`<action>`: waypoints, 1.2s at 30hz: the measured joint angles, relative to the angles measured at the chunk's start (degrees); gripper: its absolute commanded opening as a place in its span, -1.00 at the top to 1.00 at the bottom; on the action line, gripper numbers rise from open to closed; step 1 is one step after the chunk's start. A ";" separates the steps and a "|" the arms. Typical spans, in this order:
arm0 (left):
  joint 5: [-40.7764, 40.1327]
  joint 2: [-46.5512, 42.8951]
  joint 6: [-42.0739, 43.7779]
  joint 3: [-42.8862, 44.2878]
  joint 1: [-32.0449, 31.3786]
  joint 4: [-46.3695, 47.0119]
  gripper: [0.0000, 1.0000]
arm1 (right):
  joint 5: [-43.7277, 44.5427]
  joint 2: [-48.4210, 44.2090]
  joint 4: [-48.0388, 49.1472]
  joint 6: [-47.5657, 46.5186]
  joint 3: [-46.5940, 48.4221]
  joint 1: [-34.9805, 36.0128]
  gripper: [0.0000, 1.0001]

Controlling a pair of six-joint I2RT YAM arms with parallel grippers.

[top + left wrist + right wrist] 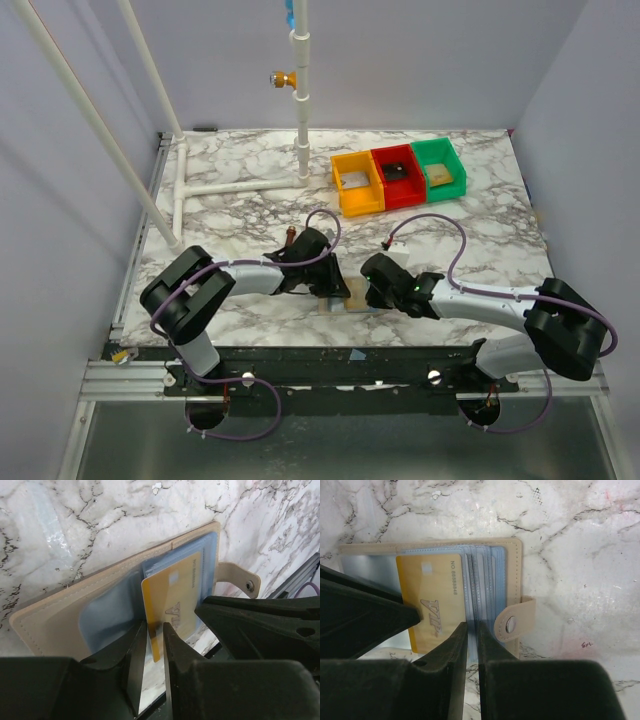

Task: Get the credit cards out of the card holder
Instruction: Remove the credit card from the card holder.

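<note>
- Stiff, slick gold plastic card (172,600): we'd take its protruding edge; left gripper (155,626) straddles it, grip unclear.
- Our right gripper (472,625) pinches floppy blue sleeves (482,580) of the beige leather card holder (514,580).

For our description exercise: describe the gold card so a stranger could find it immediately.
On the marble table, near its front edge, lies an open beige card holder. The gold card sticks out of its clear sleeves; unlike those bluish sleeves, it is yellow and stamped VIP.
</note>
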 measured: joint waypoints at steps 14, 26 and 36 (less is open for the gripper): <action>1.90 -0.22 -1.20 -2.80 1.09 3.78 0.63 | 0.07 0.52 0.61 0.17 0.04 0.00 0.77; 2.60 -1.29 -1.36 -4.15 2.14 4.44 0.61 | 0.66 1.29 -0.09 0.37 0.90 0.00 0.82; 2.84 -1.29 -1.55 -4.20 2.40 4.44 0.92 | 0.83 1.42 -0.24 0.42 0.98 0.00 0.84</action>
